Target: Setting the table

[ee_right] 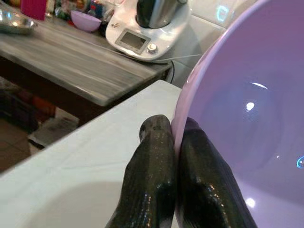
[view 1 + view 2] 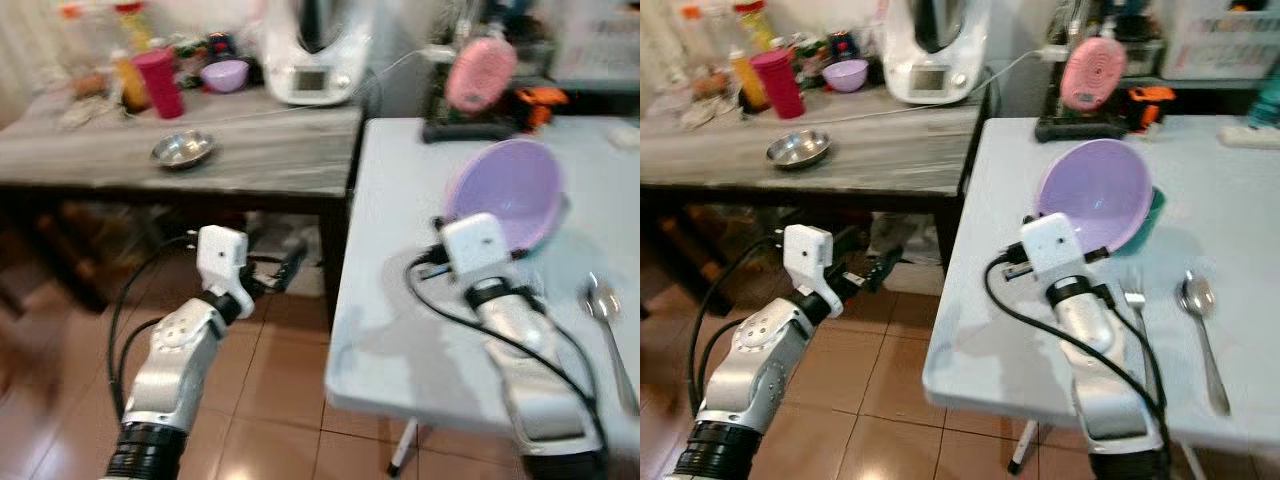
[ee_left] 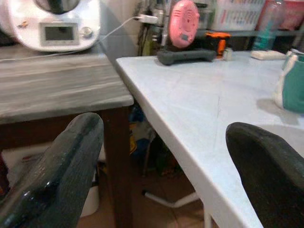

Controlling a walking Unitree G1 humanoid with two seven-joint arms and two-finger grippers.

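A large purple bowl (image 2: 1095, 195) is tilted on its side over the white table (image 2: 990, 300), with a teal container (image 2: 1150, 215) just behind it. My right gripper (image 1: 176, 126) is shut on the bowl's near rim (image 1: 247, 109), one finger on each side of the wall. To the right of the bowl, a fork (image 2: 1137, 310) and a spoon (image 2: 1200, 330) lie on the table. My left gripper (image 2: 875, 272) is open and holds nothing. It hangs over the tiled floor, left of the white table's edge (image 3: 190, 156) and higher than its top.
A wooden side table (image 2: 840, 160) on the left carries a steel bowl (image 2: 798, 149), a red cup (image 2: 777, 84), a small purple bowl (image 2: 845, 74) and a white kitchen machine (image 2: 935, 50). A pink round device (image 2: 1092, 72) on a black stand sits at the white table's far edge.
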